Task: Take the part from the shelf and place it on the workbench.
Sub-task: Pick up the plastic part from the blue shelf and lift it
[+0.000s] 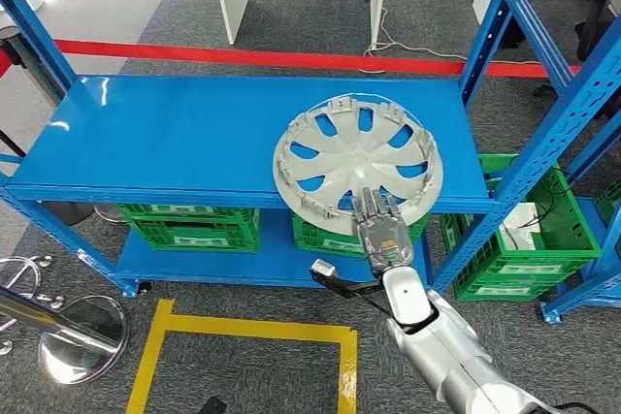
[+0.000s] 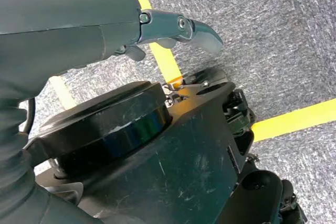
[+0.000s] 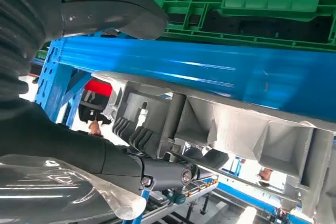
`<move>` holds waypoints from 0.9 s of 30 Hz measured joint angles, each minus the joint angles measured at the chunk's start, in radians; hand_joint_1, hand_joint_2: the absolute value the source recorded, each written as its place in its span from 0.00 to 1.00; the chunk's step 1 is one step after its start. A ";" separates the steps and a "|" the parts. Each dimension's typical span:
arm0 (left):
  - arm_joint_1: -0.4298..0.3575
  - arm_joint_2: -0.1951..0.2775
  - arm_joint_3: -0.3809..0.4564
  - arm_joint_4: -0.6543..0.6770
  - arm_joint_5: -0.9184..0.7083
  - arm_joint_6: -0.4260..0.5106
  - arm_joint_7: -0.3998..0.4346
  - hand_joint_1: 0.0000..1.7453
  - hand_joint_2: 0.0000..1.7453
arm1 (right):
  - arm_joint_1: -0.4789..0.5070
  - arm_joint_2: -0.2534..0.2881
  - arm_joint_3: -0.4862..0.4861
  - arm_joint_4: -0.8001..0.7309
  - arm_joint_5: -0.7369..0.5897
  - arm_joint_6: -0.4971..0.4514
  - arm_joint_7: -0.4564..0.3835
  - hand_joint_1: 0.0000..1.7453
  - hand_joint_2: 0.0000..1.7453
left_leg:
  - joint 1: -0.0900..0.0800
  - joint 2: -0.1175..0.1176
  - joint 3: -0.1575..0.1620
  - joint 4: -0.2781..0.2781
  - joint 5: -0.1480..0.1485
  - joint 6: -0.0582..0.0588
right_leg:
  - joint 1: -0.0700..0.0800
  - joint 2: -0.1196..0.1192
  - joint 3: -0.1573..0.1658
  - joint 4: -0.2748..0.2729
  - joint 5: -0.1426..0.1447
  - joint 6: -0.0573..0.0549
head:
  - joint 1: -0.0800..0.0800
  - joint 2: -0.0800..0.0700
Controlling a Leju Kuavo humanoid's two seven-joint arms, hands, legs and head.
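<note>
The right hand [image 1: 380, 230] is seen at the near rim of the wheel cover [image 1: 357, 160], with its fingers [image 1: 374, 206] laid over the top of the rim. In the right wrist view, dark fingers [image 3: 138, 137] reach over the grey ribbed upper side of the wheel cover [image 3: 238, 124] while the thumb stands apart, so the rim is not yet gripped between them. The wheel cover is lying flat on the upper blue shelf [image 1: 183, 133], towards the shelf's right end, with its near edge jutting out over the shelf's front lip. Below that shelf, green crates [image 1: 194, 225] are stood on the lower shelf, and another green crate [image 1: 527, 239] is set to the right of the shelf frame. The left hand [image 2: 174, 30] is held low over grey carpet crossed by yellow floor tape [image 2: 293, 119]; nothing is held in it, and its fingers are stretched out.
</note>
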 joint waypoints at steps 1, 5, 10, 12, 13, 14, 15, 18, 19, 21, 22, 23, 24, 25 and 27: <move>0.000 0.000 0.000 0.000 0.000 0.000 0.000 0.00 1.00 | -0.001 0.001 0.000 0.003 0.000 0.000 0.000 0.00 1.00 | 0.000 0.000 0.000 0.000 0.000 0.000 | 0.000 0.000 0.000 0.000 0.000 0.000 | 0.000 0.000; 0.000 0.000 -0.001 0.000 0.000 0.000 0.000 0.00 1.00 | -0.005 0.004 0.000 0.013 0.000 -0.002 0.001 0.00 1.00 | 0.000 0.000 0.000 0.000 0.000 0.000 | 0.000 0.000 0.000 0.000 0.000 0.000 | 0.000 0.000; 0.000 0.000 -0.006 0.000 0.001 0.000 0.000 0.00 1.00 | -0.008 0.010 -0.002 0.030 0.001 -0.012 0.012 0.55 1.00 | 0.000 0.000 0.000 0.000 0.000 0.000 | 0.000 0.000 0.001 0.000 0.000 0.001 | 0.000 0.000; 0.000 0.000 -0.010 0.000 0.002 0.000 0.001 0.00 1.00 | -0.010 0.015 -0.006 0.039 0.001 -0.020 0.015 1.00 1.00 | 0.000 0.000 0.001 0.000 0.000 0.000 | 0.000 0.000 0.001 0.000 0.001 0.001 | 0.000 0.000; 0.000 0.000 -0.011 0.000 0.002 0.000 0.001 0.00 1.00 | -0.011 0.017 -0.008 0.042 0.000 -0.024 0.013 1.00 1.00 | 0.000 0.000 0.001 0.000 0.000 0.000 | 0.000 0.000 0.001 0.000 0.001 0.001 | 0.000 0.000; 0.000 0.000 -0.012 0.000 0.003 0.000 0.001 0.00 1.00 | -0.012 0.018 -0.011 0.044 0.000 -0.031 0.009 1.00 1.00 | 0.000 0.000 0.001 0.000 0.000 0.000 | 0.000 0.000 0.001 0.000 0.001 0.001 | 0.000 0.000; 0.000 0.000 -0.014 0.000 0.004 0.000 0.002 0.00 1.00 | -0.014 0.020 -0.014 0.045 -0.001 -0.040 0.005 1.00 1.00 | 0.000 0.000 0.001 0.000 0.000 0.000 | 0.000 0.000 0.001 0.000 0.001 0.001 | 0.000 0.000; 0.000 0.000 -0.017 0.000 0.008 0.001 0.002 0.00 1.00 | -0.015 0.027 -0.024 0.048 -0.002 -0.072 -0.008 1.00 1.00 | 0.000 0.000 0.001 0.000 0.000 0.000 | 0.000 0.000 0.001 0.000 0.001 0.001 | 0.000 0.000; 0.000 0.000 -0.017 0.000 0.009 0.001 0.002 0.00 1.00 | -0.014 0.029 -0.027 0.048 -0.002 -0.082 -0.012 1.00 1.00 | 0.000 0.000 0.001 0.000 0.000 0.000 | 0.000 0.000 0.001 0.000 0.001 0.001 | 0.000 0.000; 0.000 0.000 -0.017 0.000 0.010 0.003 0.001 0.00 1.00 | -0.011 0.032 -0.031 0.047 -0.002 -0.100 -0.020 1.00 1.00 | 0.000 0.000 0.000 0.000 0.000 0.000 | 0.000 0.000 0.001 0.000 0.001 0.001 | 0.000 0.000; 0.000 0.001 -0.017 0.000 0.011 0.003 0.000 0.00 1.00 | -0.008 0.033 -0.032 0.046 -0.001 -0.111 -0.025 1.00 1.00 | 0.000 0.000 0.000 0.000 0.000 0.000 | 0.000 0.000 0.001 0.000 0.001 0.001 | 0.000 0.000; 0.000 0.001 -0.017 0.000 0.012 0.003 -0.002 0.00 1.00 | -0.006 0.034 -0.033 0.044 -0.001 -0.122 -0.028 1.00 1.00 | 0.000 0.000 0.000 0.000 0.000 0.000 | 0.000 0.000 0.001 0.000 0.001 0.001 | 0.000 0.000; 0.000 0.001 -0.018 0.000 0.013 0.004 -0.005 0.00 1.00 | -0.003 0.035 -0.034 0.041 0.000 -0.133 -0.032 1.00 1.00 | 0.000 0.000 0.000 0.000 0.000 0.000 | 0.000 0.000 0.001 0.000 0.001 0.001 | 0.000 0.000; 0.000 0.001 -0.018 0.000 0.015 0.004 -0.010 0.00 1.00 | 0.000 0.036 -0.034 0.039 0.001 -0.143 -0.035 1.00 1.00 | 0.000 0.000 0.000 0.000 0.000 0.000 | 0.000 0.000 0.000 0.000 0.001 0.001 | 0.000 0.000; 0.000 0.002 -0.019 0.001 0.019 0.003 -0.018 0.00 1.00 | 0.005 0.039 -0.035 0.032 0.001 -0.165 -0.039 1.00 1.00 | 0.000 0.000 0.000 0.000 0.000 0.000 | 0.000 0.000 0.000 0.000 0.001 0.001 | 0.000 0.000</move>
